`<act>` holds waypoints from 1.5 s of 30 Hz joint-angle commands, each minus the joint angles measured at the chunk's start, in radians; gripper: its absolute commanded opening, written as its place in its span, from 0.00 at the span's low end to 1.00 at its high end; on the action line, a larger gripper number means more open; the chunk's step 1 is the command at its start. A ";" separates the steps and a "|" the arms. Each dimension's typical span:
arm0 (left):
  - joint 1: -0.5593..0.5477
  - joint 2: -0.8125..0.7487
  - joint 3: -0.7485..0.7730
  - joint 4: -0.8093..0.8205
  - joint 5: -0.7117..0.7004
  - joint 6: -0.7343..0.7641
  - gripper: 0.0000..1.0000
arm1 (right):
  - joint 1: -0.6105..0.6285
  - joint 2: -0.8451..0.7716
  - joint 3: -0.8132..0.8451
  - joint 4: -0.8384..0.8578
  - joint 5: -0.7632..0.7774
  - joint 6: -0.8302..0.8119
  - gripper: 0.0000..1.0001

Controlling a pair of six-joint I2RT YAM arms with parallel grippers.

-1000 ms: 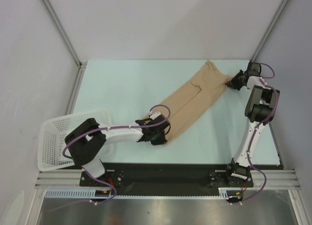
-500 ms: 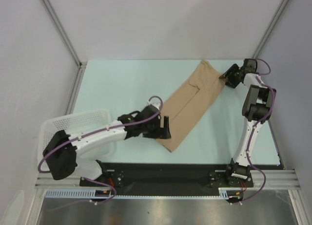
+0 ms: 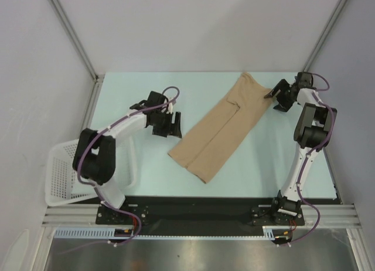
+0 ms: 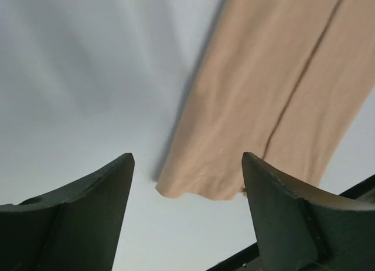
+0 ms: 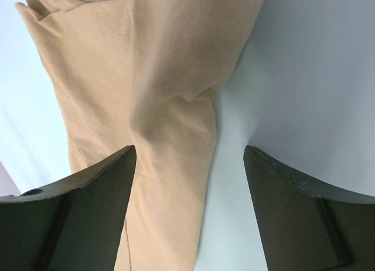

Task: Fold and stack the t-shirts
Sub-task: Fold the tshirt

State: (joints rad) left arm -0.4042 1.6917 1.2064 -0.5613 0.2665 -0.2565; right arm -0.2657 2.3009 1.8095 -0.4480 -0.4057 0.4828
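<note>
One tan garment is noted on the pale table, lying as a long narrow strip, apparently doubled lengthwise, with a dark fold line running down it. In the top view the strip is laid slantwise across the middle of the table, its far end toward 1 o'clock and its near end toward 7 o'clock. The left gripper is placed at 9 o'clock of the strip's middle, just beside the cloth, with its claw spread and nothing between the fingers. The right gripper is placed at 3 o'clock of the far end, likewise spread, and no cloth is seen pinched. A white lattice basket is seen at 8 o'clock, at the near left corner. The cloth is judged light, soft and limp: no stiffness is expected, so any unsupported part is likely to sag, and the stacked layers may be slid apart if only the top one is caught. A hold is best taken at the two corners of one short end, with all layers pinched together, so that the end can be carried over the other. Wrinkles near the far end are noted in the right wrist view.
</note>
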 commanded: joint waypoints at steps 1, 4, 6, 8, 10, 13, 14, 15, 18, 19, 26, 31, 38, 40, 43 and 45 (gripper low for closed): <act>0.028 0.048 -0.013 -0.036 0.134 0.080 0.77 | -0.007 0.001 0.002 -0.058 -0.030 -0.053 0.81; 0.030 0.049 -0.036 -0.022 0.122 0.072 0.72 | -0.001 0.021 0.014 -0.061 -0.041 -0.061 0.79; 0.028 0.062 -0.044 -0.020 0.128 0.076 0.72 | 0.000 0.035 0.017 -0.069 -0.050 -0.056 0.77; 0.030 0.080 -0.053 -0.017 0.137 0.074 0.70 | 0.003 0.043 0.013 -0.063 -0.050 -0.047 0.72; 0.028 0.095 -0.060 -0.023 0.142 0.072 0.66 | 0.006 0.046 0.010 -0.048 -0.050 -0.039 0.69; 0.027 0.105 -0.088 -0.029 0.140 0.060 0.59 | 0.010 0.066 0.025 -0.041 -0.035 -0.027 0.68; 0.024 0.102 -0.099 -0.028 0.104 0.056 0.59 | 0.011 0.071 0.033 -0.037 -0.028 -0.024 0.68; 0.019 0.097 -0.108 -0.029 0.102 0.057 0.59 | 0.013 0.080 0.037 -0.031 -0.019 -0.020 0.68; 0.013 0.092 -0.139 -0.014 0.126 0.045 0.50 | 0.017 0.098 0.053 -0.026 0.007 -0.013 0.67; 0.011 0.100 -0.148 -0.006 0.129 0.045 0.47 | 0.019 0.103 0.057 -0.018 0.010 -0.010 0.67; 0.002 0.097 -0.163 -0.008 0.093 0.011 0.00 | 0.042 0.173 0.151 -0.023 0.019 0.005 0.37; -0.019 -0.009 -0.289 0.055 0.062 -0.088 0.00 | 0.088 0.221 0.258 -0.014 0.025 0.007 0.15; -0.136 -0.187 -0.476 0.170 -0.003 -0.272 0.00 | 0.183 0.296 0.431 -0.024 -0.011 -0.023 0.13; -0.203 -0.234 -0.534 0.213 -0.015 -0.372 0.00 | 0.203 0.328 0.465 -0.029 -0.027 -0.023 0.13; -0.315 -0.292 -0.608 0.291 -0.058 -0.532 0.00 | 0.249 0.364 0.520 -0.040 -0.053 -0.018 0.15; -0.393 -0.325 -0.628 0.334 -0.087 -0.611 0.00 | 0.263 0.371 0.545 -0.040 -0.054 -0.012 0.15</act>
State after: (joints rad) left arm -0.7025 1.4158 0.6243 -0.2993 0.2337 -0.6704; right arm -0.0334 2.6389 2.2959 -0.4603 -0.4385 0.4824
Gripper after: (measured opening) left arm 0.016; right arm 0.152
